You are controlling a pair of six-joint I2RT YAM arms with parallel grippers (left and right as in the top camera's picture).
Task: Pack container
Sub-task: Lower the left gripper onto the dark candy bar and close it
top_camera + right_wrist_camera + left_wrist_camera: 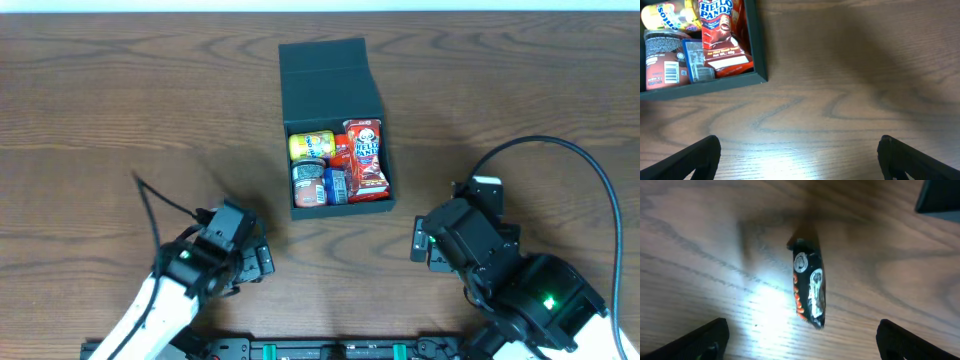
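The container (325, 85) lies open mid-bench (90, 110), long axis near-to-far, lid flap laid back on the far side, snacks (340, 165) inside. The left fingers (700, 340) gape before a dark packet (809, 285); the right fingers (690, 157) gape near the container's corner

A dark snack packet (809, 285) lies on the wooden table (700, 255).

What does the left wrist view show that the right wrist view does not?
Only the left wrist view shows a dark snack packet lying on the table, just ahead of the left gripper. Only the right wrist view shows the inside of the container, with a Hello Panda pouch and a yellow packet in it, up and left of the right gripper. Both show wood table and open, empty fingers.
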